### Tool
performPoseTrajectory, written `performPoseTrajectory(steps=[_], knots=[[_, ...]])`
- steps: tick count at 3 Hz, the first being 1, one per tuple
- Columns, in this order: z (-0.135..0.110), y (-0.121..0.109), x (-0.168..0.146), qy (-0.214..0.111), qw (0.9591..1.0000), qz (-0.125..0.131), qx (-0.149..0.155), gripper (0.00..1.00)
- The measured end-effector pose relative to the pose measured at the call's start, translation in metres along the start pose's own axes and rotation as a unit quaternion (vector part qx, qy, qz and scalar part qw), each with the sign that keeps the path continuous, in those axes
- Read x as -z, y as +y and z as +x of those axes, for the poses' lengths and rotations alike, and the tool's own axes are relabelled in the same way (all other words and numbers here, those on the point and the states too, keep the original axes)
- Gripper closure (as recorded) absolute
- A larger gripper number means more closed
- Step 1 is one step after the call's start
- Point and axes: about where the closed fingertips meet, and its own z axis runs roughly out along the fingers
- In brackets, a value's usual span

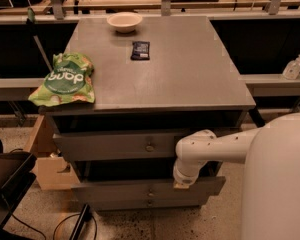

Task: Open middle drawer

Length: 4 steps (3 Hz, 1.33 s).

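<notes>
The grey cabinet (pixel 160 69) has three drawers in its front. The middle drawer (pixel 115 190) stands pulled out a little, with a dark gap above its front and a small round knob (pixel 150 188) at its centre. My white arm reaches in from the right and bends downward. The gripper (pixel 183 183) sits at the drawer front's top edge, right of the knob. Above it is the top drawer (pixel 110 145) with a larger knob (pixel 149 146). The lowest drawer (pixel 125 203) shows just beneath.
On the cabinet top lie a green snack bag (pixel 65 80), a white bowl (pixel 124 21) and a small dark packet (pixel 140 49). A cardboard box (pixel 50 164) and a black bin (pixel 5 184) stand on the floor at left. A sanitizer bottle (pixel 293 67) stands on the right ledge.
</notes>
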Motion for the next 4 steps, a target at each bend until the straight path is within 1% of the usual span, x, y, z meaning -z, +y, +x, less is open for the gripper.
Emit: performPoseTrajectory(steps=[1,2,3,4], knots=[[0.0,0.001,-0.001,0.0,1.0,-0.001,0.0,1.0],[-0.001,0.002,-0.002,0.006,1.0,-0.004,0.004,1.0],[-0.002,0.022,0.005,0.023,0.9993,-0.028,0.005,1.0],[-0.002,0.022,0.005,0.023,0.9993,-0.028,0.005,1.0]])
